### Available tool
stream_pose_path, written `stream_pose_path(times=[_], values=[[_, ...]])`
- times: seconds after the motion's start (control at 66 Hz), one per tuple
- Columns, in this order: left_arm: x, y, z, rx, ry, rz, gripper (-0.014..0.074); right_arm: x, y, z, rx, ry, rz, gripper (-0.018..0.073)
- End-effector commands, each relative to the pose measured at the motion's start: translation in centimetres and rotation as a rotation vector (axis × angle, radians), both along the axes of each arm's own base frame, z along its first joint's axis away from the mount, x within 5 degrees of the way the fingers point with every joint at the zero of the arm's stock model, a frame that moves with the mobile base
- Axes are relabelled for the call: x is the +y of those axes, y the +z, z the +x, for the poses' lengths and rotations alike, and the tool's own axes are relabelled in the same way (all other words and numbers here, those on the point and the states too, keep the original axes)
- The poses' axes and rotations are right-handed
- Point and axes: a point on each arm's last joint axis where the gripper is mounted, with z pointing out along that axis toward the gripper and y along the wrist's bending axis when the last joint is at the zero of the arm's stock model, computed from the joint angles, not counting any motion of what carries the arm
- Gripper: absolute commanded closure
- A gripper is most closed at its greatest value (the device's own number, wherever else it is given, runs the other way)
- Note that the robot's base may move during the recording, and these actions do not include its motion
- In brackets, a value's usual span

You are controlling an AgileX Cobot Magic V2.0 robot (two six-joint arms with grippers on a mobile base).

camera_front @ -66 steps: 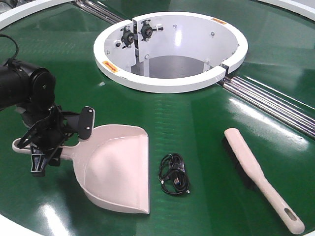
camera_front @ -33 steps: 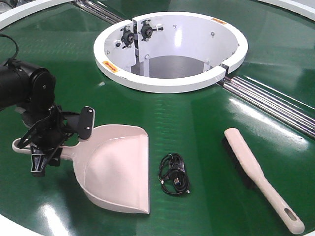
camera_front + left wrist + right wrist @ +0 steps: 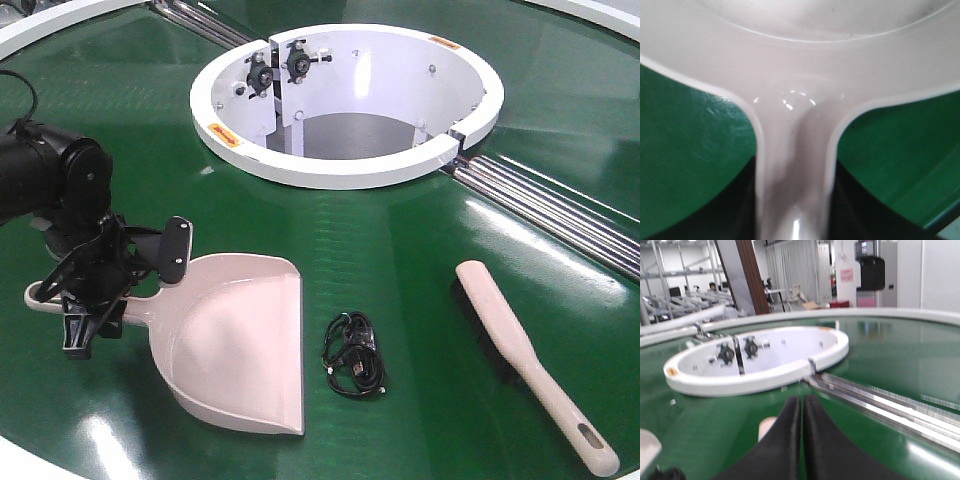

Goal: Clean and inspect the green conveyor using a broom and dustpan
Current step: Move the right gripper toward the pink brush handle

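Hardly any change: the left hand [image 3: 120,295] stays still around the dustpan [image 3: 240,345] handle.

The green conveyor [image 3: 400,250] was a glossy dark belt with a large white ring opening and steel rods. The pale pink dustpan [image 3: 240,345] lay flat at left, its wide mouth facing right. The broom [image 3: 520,350] lay well apart at right, black bristles seemingly downward, slotted handle end nearest.

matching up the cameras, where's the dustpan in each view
Exterior front-facing: dustpan lower left, mouth facing right.
Left wrist: fills the top, handle running down the centre.
Right wrist: perhaps the pale sliver at bottom left; cannot tell.
Shared landmark: the green conveyor.
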Motion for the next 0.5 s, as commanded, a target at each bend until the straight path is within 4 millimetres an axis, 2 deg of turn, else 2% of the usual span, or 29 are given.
stream_pose_path(times=[0.0,0.212,0.363,0.485], values=[[0.0,2.2,-0.1,-0.069,0.011,-0.012,0.0603,0.0,3.5,0.0,-0.048,-0.005,-0.024,0.0569],[0.0,2.2,-0.1,-0.069,0.011,-0.012,0.0603,0.4,6.0,2.2,0.264,0.035,-0.031,0.0569],[0.0,2.2,-0.1,-0.069,0.011,-0.012,0.0603,0.5,5.6,4.1,0.465,0.053,-0.035,0.0569],[0.0,2.2,-0.1,-0.069,0.011,-0.012,0.0603,0.6,5.1,5.4,0.51,0.051,-0.011,0.0569]])
